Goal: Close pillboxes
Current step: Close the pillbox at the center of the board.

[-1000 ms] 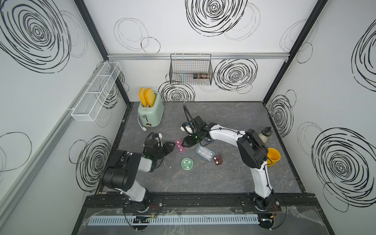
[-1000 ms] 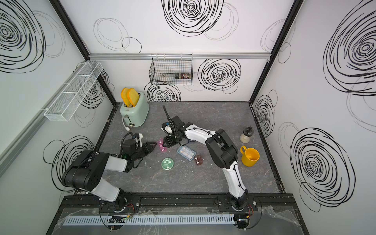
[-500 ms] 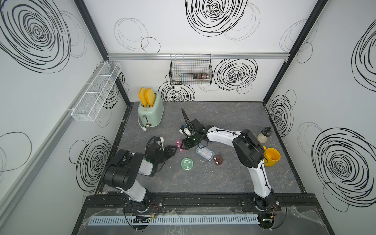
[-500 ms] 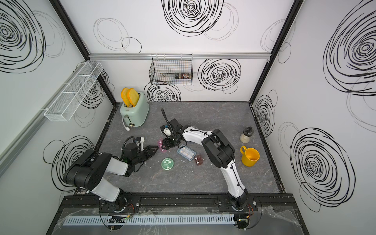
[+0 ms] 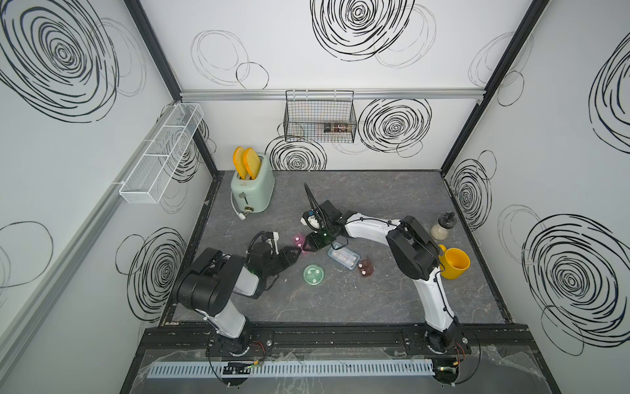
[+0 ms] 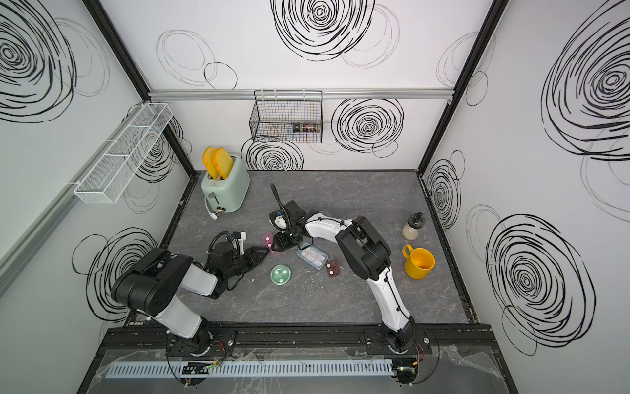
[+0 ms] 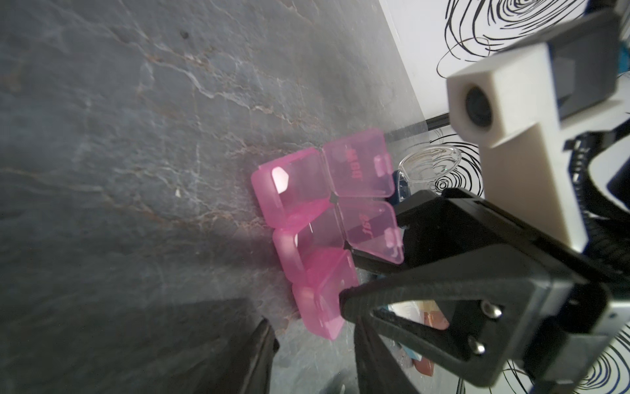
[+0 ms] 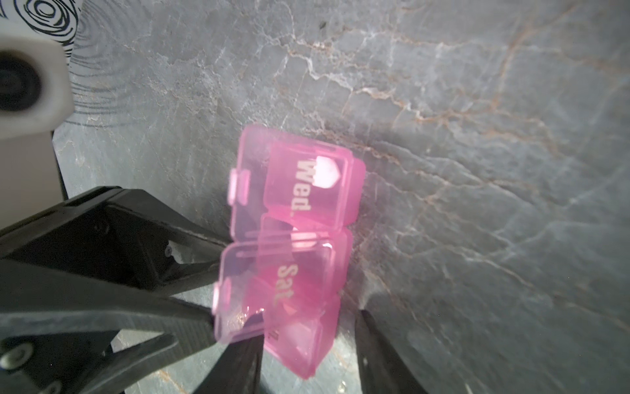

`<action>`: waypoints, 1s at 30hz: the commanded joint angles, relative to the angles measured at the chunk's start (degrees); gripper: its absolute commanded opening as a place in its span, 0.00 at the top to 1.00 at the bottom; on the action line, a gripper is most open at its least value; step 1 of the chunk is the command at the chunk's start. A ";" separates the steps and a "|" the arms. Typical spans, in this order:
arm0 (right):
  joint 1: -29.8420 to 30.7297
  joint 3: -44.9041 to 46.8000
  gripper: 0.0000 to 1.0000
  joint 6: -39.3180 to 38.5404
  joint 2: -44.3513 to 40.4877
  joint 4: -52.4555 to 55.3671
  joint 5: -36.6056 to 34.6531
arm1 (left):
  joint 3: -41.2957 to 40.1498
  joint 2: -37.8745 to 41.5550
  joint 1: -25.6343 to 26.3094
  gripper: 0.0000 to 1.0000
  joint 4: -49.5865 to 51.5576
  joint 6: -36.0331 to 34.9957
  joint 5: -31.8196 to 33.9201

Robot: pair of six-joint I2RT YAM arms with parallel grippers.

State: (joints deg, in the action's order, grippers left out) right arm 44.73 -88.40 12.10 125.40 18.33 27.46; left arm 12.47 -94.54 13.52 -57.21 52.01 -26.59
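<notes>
Pink pillbox (image 7: 324, 221), lids half-raised (Wed., Sat), lies near green round box (image 5: 313, 274), blue-grey box (image 5: 343, 258), brown box (image 5: 365, 269).

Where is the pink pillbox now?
In both top views the pink pillbox lies on the table, left of centre, between the left gripper and the right gripper, near the blue-grey pillbox.

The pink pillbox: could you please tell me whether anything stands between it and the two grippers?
Nothing visible does: the left gripper and the right gripper meet at the open pink pillbox from opposite sides, jaws right against it.
</notes>
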 commanded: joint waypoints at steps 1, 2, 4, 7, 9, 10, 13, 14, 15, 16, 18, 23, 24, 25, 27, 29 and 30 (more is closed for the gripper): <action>-0.30 -0.07 0.55 0.21 1.42 0.05 0.05 | -0.10 -1.32 0.34 0.58 -3.81 0.96 -0.22; -0.35 -0.04 0.55 0.21 1.42 0.01 0.12 | 0.01 -1.64 0.37 0.59 -3.98 0.96 -0.13; -0.36 -0.08 0.56 0.22 1.51 -0.04 0.29 | 0.10 -2.41 0.46 0.60 -4.81 1.34 -0.09; -0.35 -0.04 0.56 0.16 1.68 0.04 0.40 | 0.51 -3.51 0.46 0.60 -5.89 1.95 -0.31; -0.36 -0.02 0.57 0.16 1.86 0.17 0.65 | 0.97 -3.95 0.54 0.61 -6.02 2.07 -0.39; -0.35 -0.10 0.57 0.07 1.94 0.14 0.59 | 1.15 -4.06 0.63 0.62 -6.06 2.10 -0.43; -0.44 -0.11 0.58 0.09 2.17 0.25 0.78 | 1.59 -4.29 1.04 0.63 -5.31 1.81 -0.19; -0.50 -0.26 0.58 0.08 2.29 0.23 0.83 | 1.59 -4.49 1.07 0.64 -5.37 1.86 0.00; -0.49 -0.24 0.58 0.04 2.38 0.30 0.98 | 1.59 -4.66 1.15 0.65 -5.34 1.87 0.04; -0.43 -0.26 0.58 0.03 2.47 0.25 1.00 | 1.68 -4.98 1.16 0.66 -5.58 1.89 0.05; -0.44 -0.20 0.59 0.09 2.71 0.32 1.18 | 1.77 -5.51 1.15 0.66 -6.04 2.18 -0.04; -0.56 -0.08 0.60 0.06 3.17 0.35 1.36 | 2.38 -6.37 1.33 0.69 -5.98 2.28 0.13; -0.67 -0.10 0.60 0.08 3.20 0.23 1.45 | 2.51 -6.49 1.33 0.69 -5.98 2.31 0.13; -0.64 -0.08 0.60 0.03 3.27 0.27 1.62 | 2.63 -6.62 1.32 0.69 -5.96 2.30 0.13; -0.70 -0.04 0.61 0.12 3.44 0.24 1.72 | 2.82 -6.70 1.42 0.69 -5.96 2.36 0.13; -0.70 0.00 0.61 0.21 3.61 0.16 2.02 | 3.04 -6.71 1.58 0.70 -5.81 2.36 0.20; -0.70 0.07 0.61 0.23 3.70 0.18 2.15 | 3.15 -6.71 1.72 0.70 -5.62 2.37 0.22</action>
State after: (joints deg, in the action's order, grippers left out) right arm 44.07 -88.40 12.29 126.32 17.26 30.48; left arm 14.63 -100.40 14.63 -61.36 53.49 -26.79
